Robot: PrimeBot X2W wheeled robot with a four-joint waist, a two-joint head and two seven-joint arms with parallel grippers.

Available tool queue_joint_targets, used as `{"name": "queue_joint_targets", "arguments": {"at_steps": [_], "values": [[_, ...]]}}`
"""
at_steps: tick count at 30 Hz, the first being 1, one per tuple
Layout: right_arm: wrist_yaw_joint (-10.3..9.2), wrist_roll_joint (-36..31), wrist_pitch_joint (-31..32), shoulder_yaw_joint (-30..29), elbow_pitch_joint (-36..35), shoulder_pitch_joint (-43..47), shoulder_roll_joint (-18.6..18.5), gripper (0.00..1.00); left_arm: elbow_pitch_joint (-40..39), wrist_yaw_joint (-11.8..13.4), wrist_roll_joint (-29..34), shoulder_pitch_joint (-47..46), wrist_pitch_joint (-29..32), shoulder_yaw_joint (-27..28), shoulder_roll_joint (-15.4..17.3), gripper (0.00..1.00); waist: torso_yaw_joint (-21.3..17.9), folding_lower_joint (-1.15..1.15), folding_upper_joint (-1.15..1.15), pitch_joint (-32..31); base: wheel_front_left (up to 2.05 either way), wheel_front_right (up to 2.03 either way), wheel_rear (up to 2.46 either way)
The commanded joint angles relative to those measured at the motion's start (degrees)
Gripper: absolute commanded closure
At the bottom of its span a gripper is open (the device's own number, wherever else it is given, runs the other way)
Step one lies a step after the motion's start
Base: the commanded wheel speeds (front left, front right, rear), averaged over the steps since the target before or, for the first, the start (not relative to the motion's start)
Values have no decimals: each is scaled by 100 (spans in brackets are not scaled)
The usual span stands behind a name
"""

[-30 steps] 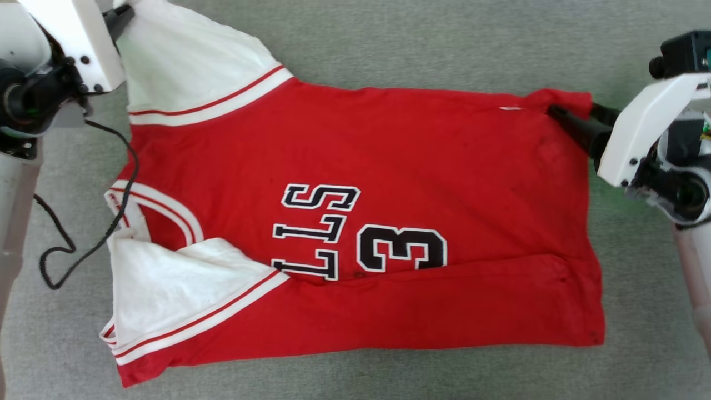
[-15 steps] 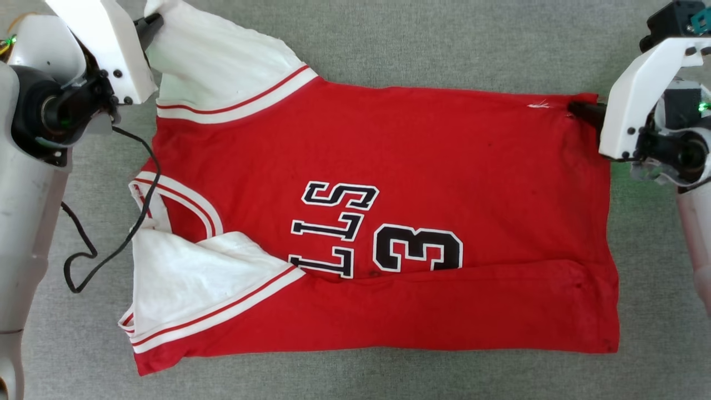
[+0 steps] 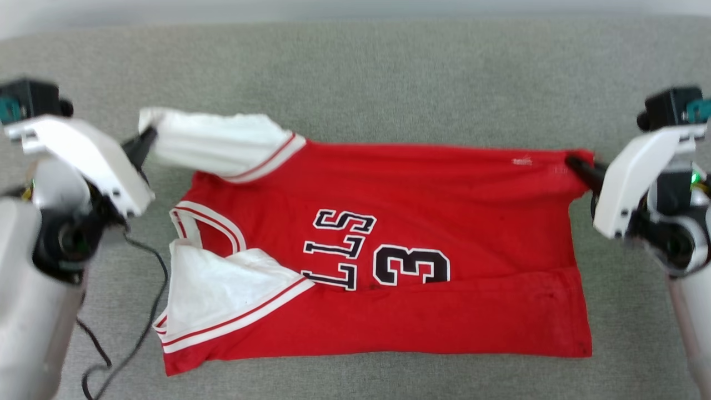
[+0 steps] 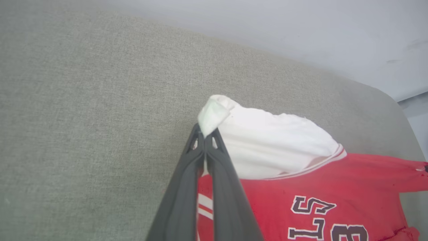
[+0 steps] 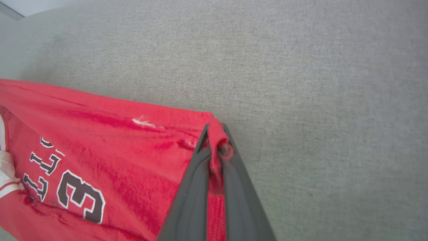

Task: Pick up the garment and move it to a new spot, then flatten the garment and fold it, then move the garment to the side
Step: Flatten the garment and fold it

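From my console, the garment [image 3: 444, 222] lies across the middle of the grey cloth-covered table [image 3: 389, 72], with its striped collar [image 3: 208, 222] toward 9 o'clock and its hem toward 3 o'clock. My left pincer [image 3: 145, 141] sits at about 10 o'clock of the shirt. In the left wrist view that left pincer [image 4: 204, 135] is clamped tight on the tip of the far white sleeve [image 4: 274, 140], with a fold of white cloth poking out past the fingertips. My right pincer [image 3: 572, 163] is at about 2 o'clock, and the right wrist view shows the right pincer [image 5: 215, 129] closed on the red hem corner [image 5: 217, 134], which is bunched between the fingers. The shirt's 12 o'clock edge runs nearly straight between the two grips. The near white sleeve [image 3: 222, 294] rests folded over the front at about 7 o'clock. A red band along the 6 o'clock edge is turned up against the black lettering [image 3: 341, 241] and the number 3 [image 3: 411, 265]. A black cable [image 3: 150, 311] trails over the table at 8 o'clock, beside my left arm.
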Motion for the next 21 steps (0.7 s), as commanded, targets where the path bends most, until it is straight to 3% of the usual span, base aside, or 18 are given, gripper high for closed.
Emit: {"name": "queue_joint_targets", "arguments": {"at_steps": [1,10,17,18,19,21], "values": [[-2,-21,-94,-74,-152,347,-26,100,-149,79,-100,426,-177,108,-16,100,68,0,0,-282,0,0,0],[-3,-72,-415,-373,-422,1622,174,100,-630,339,-516,2293,-690,366,-244,100,104,0,0,-630,0,0,0],[-3,-126,-471,-494,-361,2405,350,100,-523,461,-675,3253,-889,340,-468,100,92,0,0,-741,0,0,0],[-3,-118,-536,-481,-346,2471,388,62,-496,457,-650,3309,-912,281,-534,60,85,0,0,-748,0,0,0],[-3,-123,-600,-465,-318,2542,421,0,-466,463,-616,3351,-958,241,-596,0,77,0,0,-764,0,0,0],[-3,-159,-817,-458,-299,2671,487,0,-388,446,-573,3409,-1184,246,-728,0,67,0,0,-794,0,0,0]]}}
